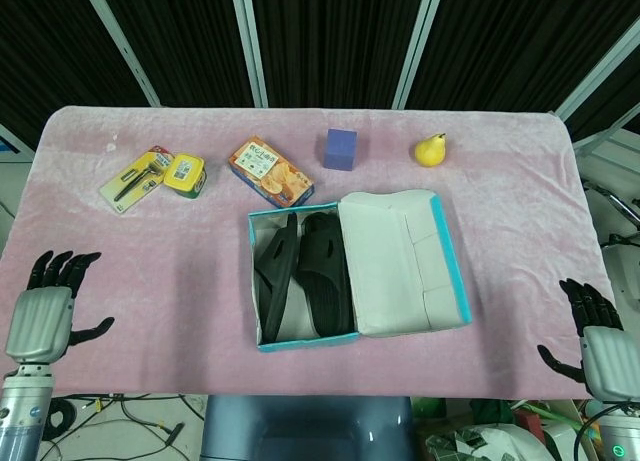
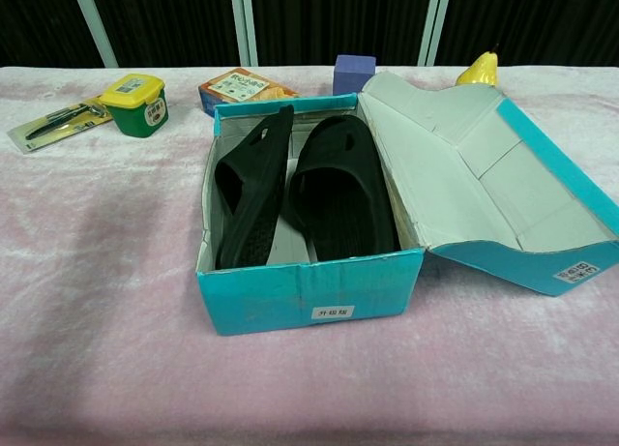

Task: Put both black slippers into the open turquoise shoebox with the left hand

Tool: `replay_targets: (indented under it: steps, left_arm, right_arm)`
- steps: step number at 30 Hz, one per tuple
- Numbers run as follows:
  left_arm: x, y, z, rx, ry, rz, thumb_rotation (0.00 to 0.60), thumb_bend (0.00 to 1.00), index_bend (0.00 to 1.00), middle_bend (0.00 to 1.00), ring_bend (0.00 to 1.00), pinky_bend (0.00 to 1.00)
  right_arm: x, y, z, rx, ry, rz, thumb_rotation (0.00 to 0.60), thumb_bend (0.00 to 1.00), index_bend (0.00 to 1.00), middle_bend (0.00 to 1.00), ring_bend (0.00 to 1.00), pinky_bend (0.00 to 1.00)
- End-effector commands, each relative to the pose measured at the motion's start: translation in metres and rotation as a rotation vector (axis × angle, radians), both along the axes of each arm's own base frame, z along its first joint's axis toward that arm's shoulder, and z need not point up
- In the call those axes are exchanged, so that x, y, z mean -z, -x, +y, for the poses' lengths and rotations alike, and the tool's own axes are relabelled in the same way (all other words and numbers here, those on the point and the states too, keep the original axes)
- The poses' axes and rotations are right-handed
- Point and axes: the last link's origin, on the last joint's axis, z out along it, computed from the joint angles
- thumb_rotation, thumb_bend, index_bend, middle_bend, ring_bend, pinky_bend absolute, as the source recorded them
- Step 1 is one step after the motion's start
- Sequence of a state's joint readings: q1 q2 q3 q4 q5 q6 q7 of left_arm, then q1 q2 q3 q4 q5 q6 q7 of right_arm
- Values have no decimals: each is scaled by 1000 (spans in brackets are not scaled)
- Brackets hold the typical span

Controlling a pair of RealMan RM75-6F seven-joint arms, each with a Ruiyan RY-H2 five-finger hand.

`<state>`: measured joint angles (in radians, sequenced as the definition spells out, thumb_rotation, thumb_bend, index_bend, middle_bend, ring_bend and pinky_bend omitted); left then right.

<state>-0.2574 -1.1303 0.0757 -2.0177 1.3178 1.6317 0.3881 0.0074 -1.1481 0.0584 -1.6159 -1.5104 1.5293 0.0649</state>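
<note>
Basically both black rubber slippers sit inside the open turquoise cardboard shoebox [image 1: 263, 345]: 2 of 2. Left slipper [image 2: 250, 199] leans on its edge against the box's side wall, prob. because the box is narrow; right slipper [image 2: 338, 190] lies flat, sole down, beside it. Lid [image 1: 395, 261] folded out to the right, so the opening is unobstructed. Left hand [image 1: 42, 316] hangs off the table's near-left edge, fingers spread, holding nothing; right hand [image 1: 597, 349] likewise at near-right corner, empty. Task looks done: 1 box, 2 slippers, 2 idle hands.
</note>
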Motion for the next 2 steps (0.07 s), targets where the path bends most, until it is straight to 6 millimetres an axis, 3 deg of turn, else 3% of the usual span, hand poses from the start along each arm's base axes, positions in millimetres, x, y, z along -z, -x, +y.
replay_targets:
  steps: [1,2]
  left_arm:
    - [-6,10,-19,-20,-17,-9,600,0,159,198,101,65]
    - [-6,12,-25,-25,-20,-13,600,0,159,199,101,65]
  right_arm:
    - [-1,-2,1,-6,10,9,600,129,0,57,0,104]
    - [-2,-3,2,-7,14,14,600,129,0,56,0,104]
